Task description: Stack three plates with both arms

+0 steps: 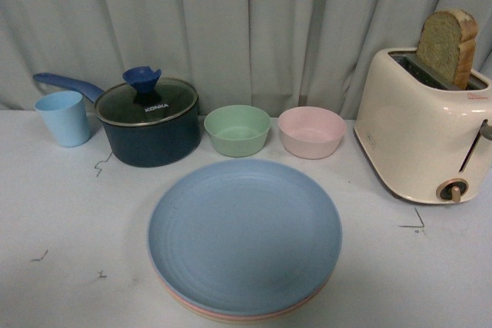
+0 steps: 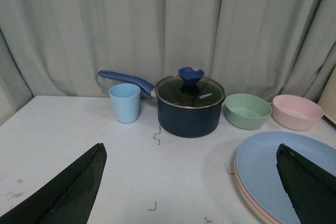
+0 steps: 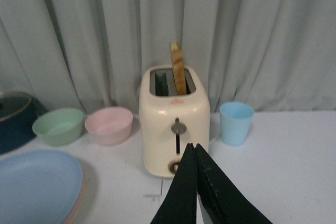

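Blue plate [image 1: 244,232] capped the stack, pink and cream rims barely peeking beneath, its near edge in full view. Bare tabletop [image 1: 61,220] lay leftward. The left hand [image 2: 191,182] stood spread, the right hand [image 3: 195,182] pressed together.

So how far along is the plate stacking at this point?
It looks finished: the blue plate lies on top, with pink and cream rims showing beneath it. Nothing is in hand: the left gripper is open and empty, the right gripper shut on nothing. Nothing appears left.

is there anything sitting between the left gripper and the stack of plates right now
Nothing visible does. The left gripper is open, and the bare table runs straight to the stack of plates, light blue plate on top. The saucepan and bowls sit further back.
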Controlling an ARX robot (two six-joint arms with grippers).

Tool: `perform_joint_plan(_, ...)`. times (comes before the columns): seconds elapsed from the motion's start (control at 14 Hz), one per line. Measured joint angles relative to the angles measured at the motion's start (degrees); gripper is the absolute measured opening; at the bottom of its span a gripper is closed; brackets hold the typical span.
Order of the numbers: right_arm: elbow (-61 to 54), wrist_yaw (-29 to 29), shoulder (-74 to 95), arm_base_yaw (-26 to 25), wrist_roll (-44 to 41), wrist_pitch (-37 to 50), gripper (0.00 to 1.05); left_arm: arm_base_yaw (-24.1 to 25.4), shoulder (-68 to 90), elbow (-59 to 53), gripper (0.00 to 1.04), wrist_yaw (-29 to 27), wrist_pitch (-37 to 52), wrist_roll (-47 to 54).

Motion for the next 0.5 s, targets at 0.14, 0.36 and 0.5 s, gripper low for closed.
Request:
perform_joint_plan(0.14, -1.70, 0.02, -1.38, 0.00, -0.02, 0.11, 0.02, 0.00, 0.00, 0.00, 0.98, 0.00, 0.02, 0.00)
perform_joint_plan(0.36, -1.70, 0.02, -8.00, 0.00, -0.02, -5.53, 0.02, 0.00, 0.00, 0.00, 0.98, 0.00, 0.02, 0.00)
perform_joint_plan(0.5, -1.70, 0.02, -11.13, 0.00, -0.02, -8.59, 0.02, 0.00, 0.00, 0.00, 0.98, 0.00, 0.00, 0.00)
